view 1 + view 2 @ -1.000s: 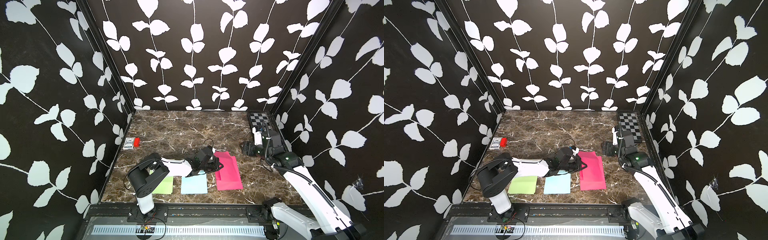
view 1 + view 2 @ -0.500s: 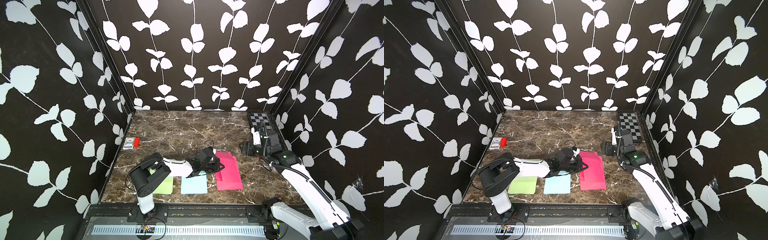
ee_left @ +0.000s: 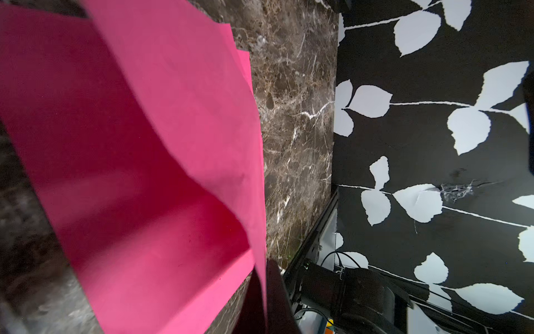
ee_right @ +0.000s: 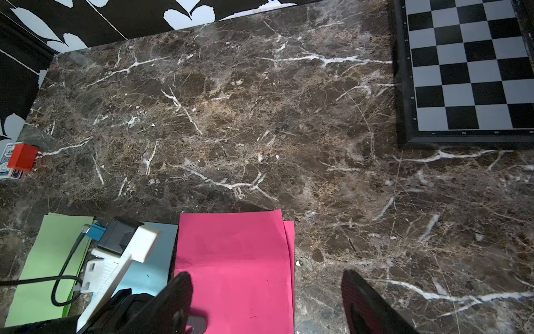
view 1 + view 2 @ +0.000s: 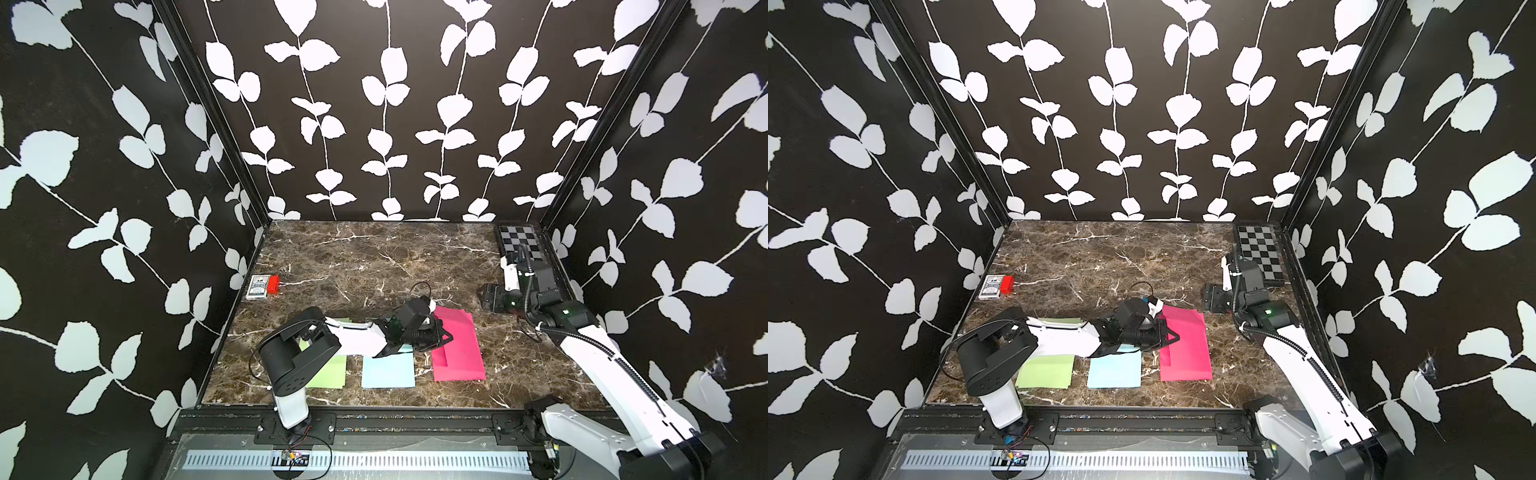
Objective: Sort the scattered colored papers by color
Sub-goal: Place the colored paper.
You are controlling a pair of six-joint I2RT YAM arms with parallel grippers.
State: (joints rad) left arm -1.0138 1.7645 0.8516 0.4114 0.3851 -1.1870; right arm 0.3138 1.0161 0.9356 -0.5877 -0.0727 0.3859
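grip: left hand pinches edge of upper pink paper; right hand spread wide, holding nothing.

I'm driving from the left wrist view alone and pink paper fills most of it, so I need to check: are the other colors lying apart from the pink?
Observer: Yes. In both top views the light green paper and the light blue paper lie side by side near the robot's edge of the table, in a row with the pink paper.
Operator: What else is out there?
Observer: A checkerboard in the far right corner, and a small card box with a red block by the left wall.
Operator: And the right gripper?
Observer: The right gripper is open and empty, over bare marble beyond the pink paper.
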